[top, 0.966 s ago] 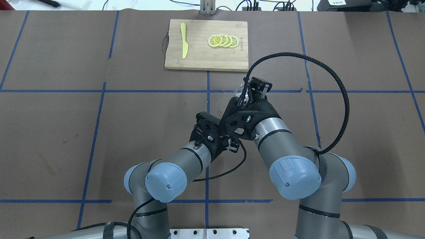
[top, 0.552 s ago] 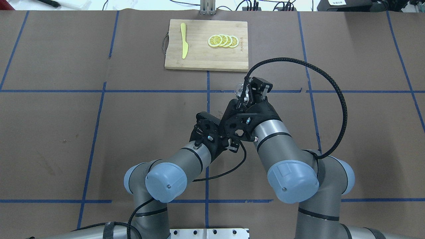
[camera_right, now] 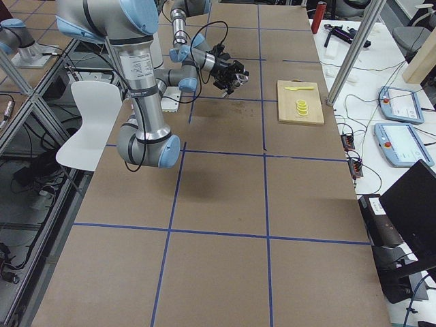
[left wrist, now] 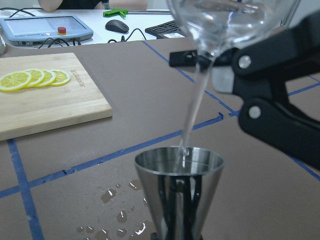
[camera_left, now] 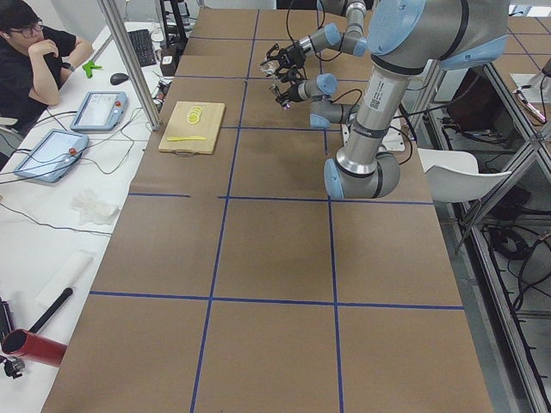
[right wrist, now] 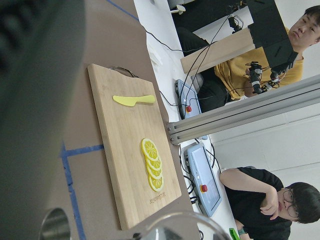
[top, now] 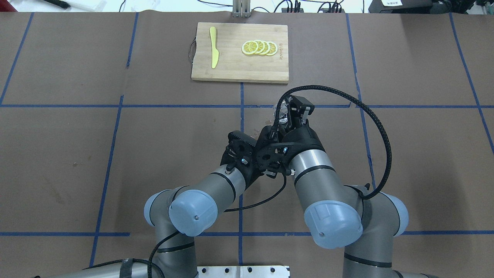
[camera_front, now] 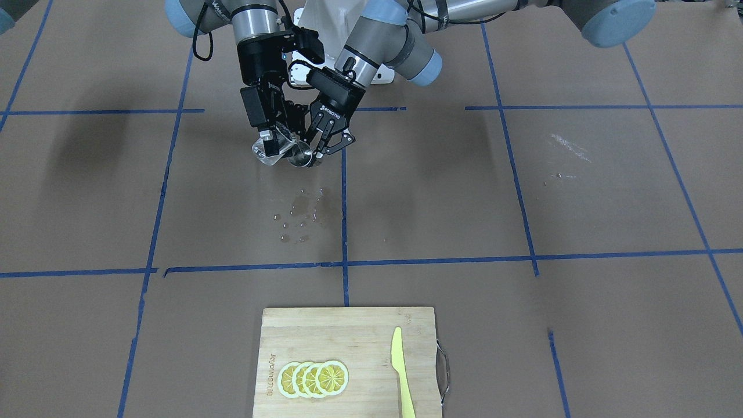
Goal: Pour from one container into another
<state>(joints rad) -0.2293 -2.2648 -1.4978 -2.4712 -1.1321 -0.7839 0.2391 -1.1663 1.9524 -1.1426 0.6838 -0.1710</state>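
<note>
Tilting mouth-down over the grey metal jigger [left wrist: 179, 192], the clear glass cup [left wrist: 225, 22] sits clamped in the right gripper [camera_front: 271, 145] — a thin stream [left wrist: 196, 100] runs from its lip into the jigger's upper cone. The left gripper [camera_front: 310, 152] grips the jigger upright, both raised above the brown table [camera_front: 464, 191], where wet drops [camera_front: 299, 209] lie below.

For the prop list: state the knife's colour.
Pale yellow knife; clearest in the exterior front-facing view.

The table [camera_front: 522, 191] is brown, marked into squares by blue tape [camera_front: 344, 220]. A wooden board [camera_front: 354, 337] lies near the edge far from the robot. Spilled drops [camera_front: 299, 217] wet the middle, well apart from the board.
</note>
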